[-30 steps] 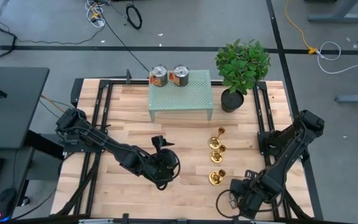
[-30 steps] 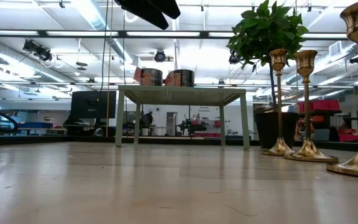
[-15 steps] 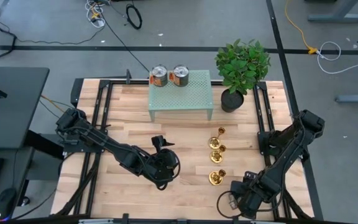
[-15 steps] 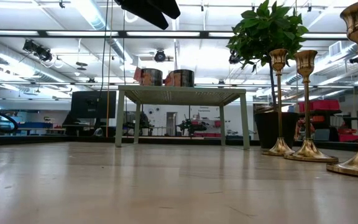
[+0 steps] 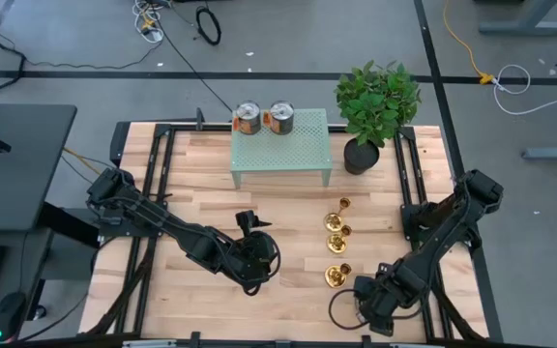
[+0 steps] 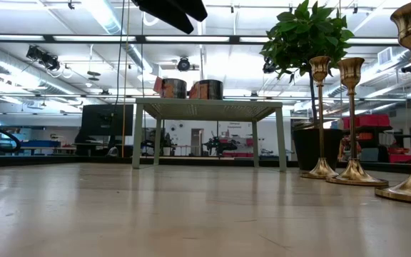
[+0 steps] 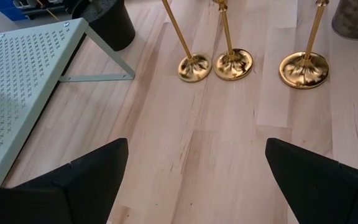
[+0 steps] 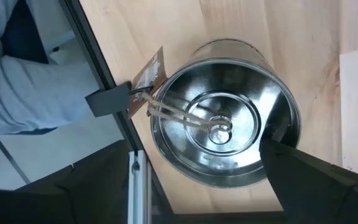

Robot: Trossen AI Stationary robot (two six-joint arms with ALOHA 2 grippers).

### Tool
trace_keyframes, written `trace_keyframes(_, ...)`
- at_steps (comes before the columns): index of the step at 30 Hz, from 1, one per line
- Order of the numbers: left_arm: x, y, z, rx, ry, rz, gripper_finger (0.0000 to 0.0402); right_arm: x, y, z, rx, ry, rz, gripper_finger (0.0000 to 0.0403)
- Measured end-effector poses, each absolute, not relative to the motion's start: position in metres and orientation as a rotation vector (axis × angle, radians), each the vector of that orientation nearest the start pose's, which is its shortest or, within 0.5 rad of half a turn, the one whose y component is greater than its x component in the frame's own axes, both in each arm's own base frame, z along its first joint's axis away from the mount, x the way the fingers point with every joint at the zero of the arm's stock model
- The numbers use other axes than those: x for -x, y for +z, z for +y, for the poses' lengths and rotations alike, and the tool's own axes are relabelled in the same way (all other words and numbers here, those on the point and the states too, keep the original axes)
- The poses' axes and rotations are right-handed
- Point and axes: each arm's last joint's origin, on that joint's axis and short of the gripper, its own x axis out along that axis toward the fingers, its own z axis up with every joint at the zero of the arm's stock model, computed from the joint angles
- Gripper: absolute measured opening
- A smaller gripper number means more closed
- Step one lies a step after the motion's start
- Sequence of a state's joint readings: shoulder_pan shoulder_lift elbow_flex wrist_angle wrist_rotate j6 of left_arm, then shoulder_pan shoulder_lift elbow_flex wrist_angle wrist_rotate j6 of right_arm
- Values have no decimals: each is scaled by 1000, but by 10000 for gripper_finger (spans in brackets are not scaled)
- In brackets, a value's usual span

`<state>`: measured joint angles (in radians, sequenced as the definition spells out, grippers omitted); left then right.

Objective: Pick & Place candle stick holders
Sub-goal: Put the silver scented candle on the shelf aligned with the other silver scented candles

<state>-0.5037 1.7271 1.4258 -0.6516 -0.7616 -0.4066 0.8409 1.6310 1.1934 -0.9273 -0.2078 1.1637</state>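
Three shiny brass candlestick holders standing upright in a close row on the pale wooden plank bench, right of centre, between the pale green perforated metal stand and the near edge, none gripped yet. Left pincer hanging wide open over bare wood just left of them and aimed their way; right pincer also spread open at the near right corner over a shiny round metal tin — probably best to come in low, square up on one thin stem, close gently, lift straight so the neighbours don't topple. Flat, uncluttered planks with a dark-potted leafy green plant and two silver cans with orange labels at the back, plus a big bright workshop hall behind.
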Motion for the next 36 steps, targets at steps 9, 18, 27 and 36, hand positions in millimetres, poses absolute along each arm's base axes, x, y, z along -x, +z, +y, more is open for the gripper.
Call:
trace_keyframes(9, -329, 277, -158, -179, 383, 695, 390, -203, 223, 222, -514, -21, 1673, 373)
trace_keyframes(18, -329, 277, -158, -176, 383, 692, 390, -201, 223, 222, -521, 16, 1730, 373)
trace_keyframes(27, -330, 278, -159, -168, 382, 682, 390, -204, 242, 213, -478, 46, 1617, 373)
trace_keyframes(36, -331, 278, -159, -162, 380, 673, 390, -195, 246, 211, -388, -82, 1547, 373)
